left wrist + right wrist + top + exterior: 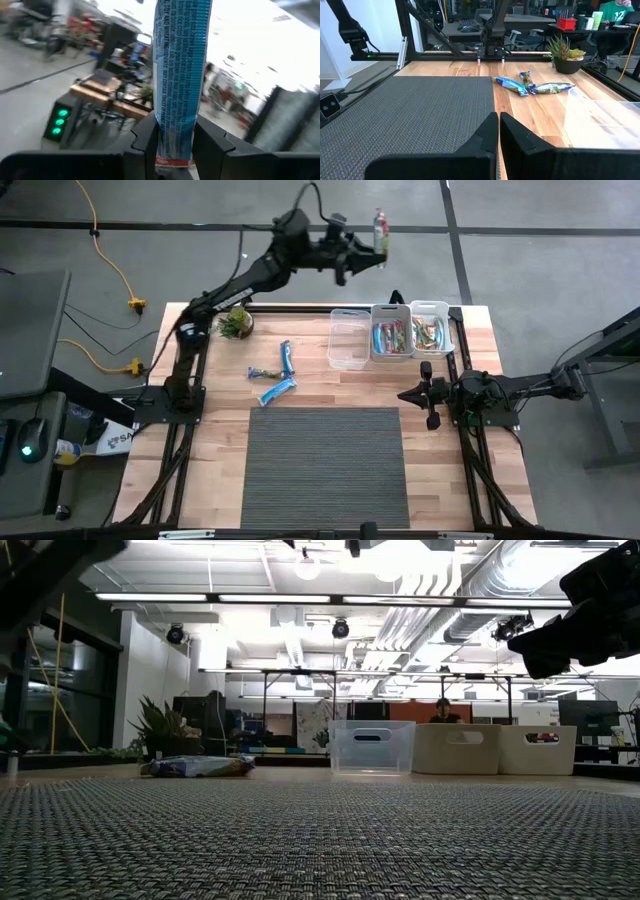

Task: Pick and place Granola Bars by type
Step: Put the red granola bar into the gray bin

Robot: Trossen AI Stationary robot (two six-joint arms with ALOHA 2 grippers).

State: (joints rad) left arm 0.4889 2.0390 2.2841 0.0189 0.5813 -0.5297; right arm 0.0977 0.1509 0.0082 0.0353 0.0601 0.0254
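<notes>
High view
- Left gripper (381,242): raised beyond the bench's far edge, pinching a granola bar (379,230) held upright over the floor.
- Loose bars (280,373): three, lying on bare wood near the bench's far left part, between the potted plant (236,324) and the grey mat (325,467).
- Bins: three in a row at the far right edge; the left bin (348,338) clear and without bars, the middle bin (391,335) and the right bin (431,330) each holding sorted bars.
- Right gripper (404,395): parked low near the right edge, just past the mat's far right corner, fingers pressed together, holding nothing.

Low view
- Loose bars (198,767): seen as a low heap on the bench, left of the clear bin (371,747).
- Other two bins (495,749): in line to the right of it, touching or nearly so.
- Dark arm part (583,610): hanging at the upper right; which arm, cannot tell.

Left wrist view
- Fingers (145,140): closed on the lower end of a blue printed bar (180,75), rising straight up between them; blurred room behind.

Right wrist view
- Fingertips (487,132): shut, touching, above the mat's edge.
- Loose bars (534,86): on the wood ahead, near the plant (565,52).
- Clear bin wall (602,119): beside the gripper.
</notes>
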